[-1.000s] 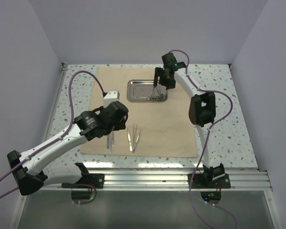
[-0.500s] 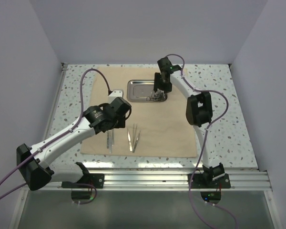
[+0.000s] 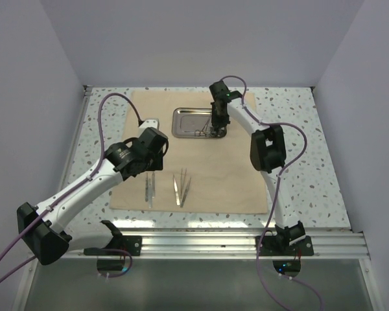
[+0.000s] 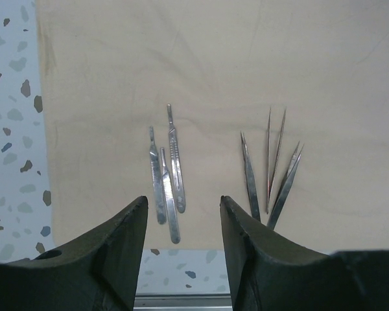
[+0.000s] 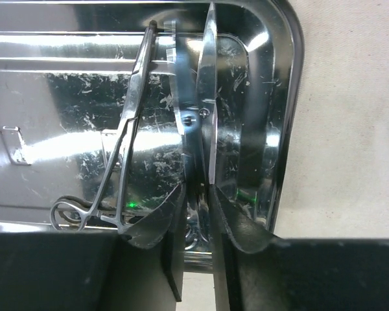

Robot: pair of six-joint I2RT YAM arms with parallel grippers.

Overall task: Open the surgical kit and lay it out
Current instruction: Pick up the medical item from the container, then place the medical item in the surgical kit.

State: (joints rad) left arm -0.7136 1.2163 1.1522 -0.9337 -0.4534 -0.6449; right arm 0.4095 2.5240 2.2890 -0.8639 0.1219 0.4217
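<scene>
Right wrist: we are seeing the right gripper (image 5: 196, 214), newly dropped into the tray (image 5: 294, 65), clamping the scissors (image 5: 203, 97) for laying out, while the left gripper (image 4: 183, 206) is hovering open over the cloth (image 4: 181, 52).

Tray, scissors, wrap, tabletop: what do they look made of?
Tray: polished steel by the look, given the mirror glare and fine scratches.
Scissors: same bright metal, with a pivot screw visible.
Wrap: beige and matte with faint creases. It could be cloth or a paper-like sheet; I can't tell which.
Tabletop: pale with grey speckles, a terrazzo look. Stone or laminate is open.
</scene>
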